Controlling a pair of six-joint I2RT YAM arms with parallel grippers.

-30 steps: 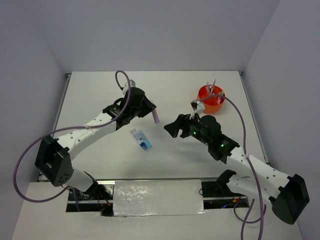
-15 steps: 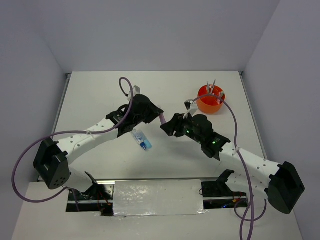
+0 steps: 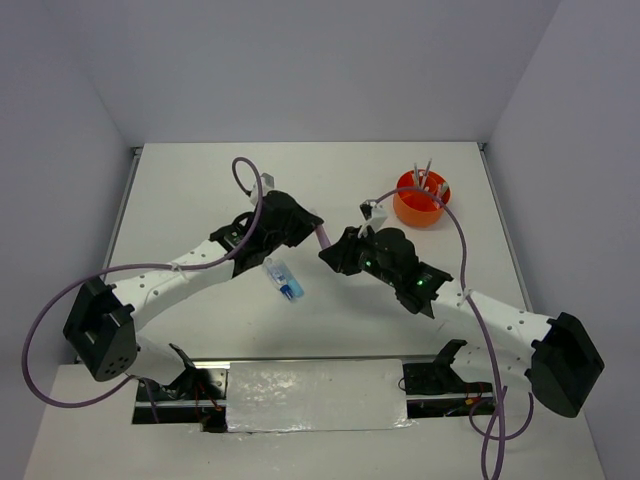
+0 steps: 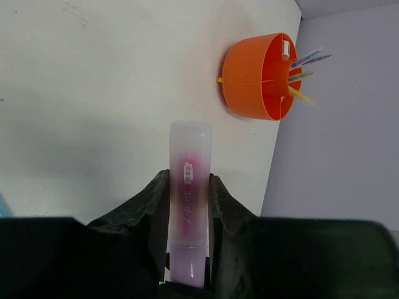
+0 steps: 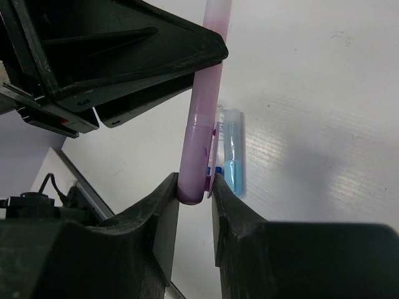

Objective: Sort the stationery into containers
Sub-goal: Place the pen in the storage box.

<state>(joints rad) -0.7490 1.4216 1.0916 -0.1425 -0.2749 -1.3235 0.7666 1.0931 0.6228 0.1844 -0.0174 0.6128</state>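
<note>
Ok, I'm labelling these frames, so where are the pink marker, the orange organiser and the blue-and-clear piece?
pink marker (image 4: 190, 180), left wrist view, on its labelled barrel.
orange organiser (image 4: 246, 78), left wrist view, on its outer wall.
blue-and-clear piece (image 3: 283, 277), top view, on its middle.

The white table (image 3: 200, 190) carries the orange organiser (image 3: 415, 212) and a blue-and-clear piece (image 3: 285, 280).
</note>
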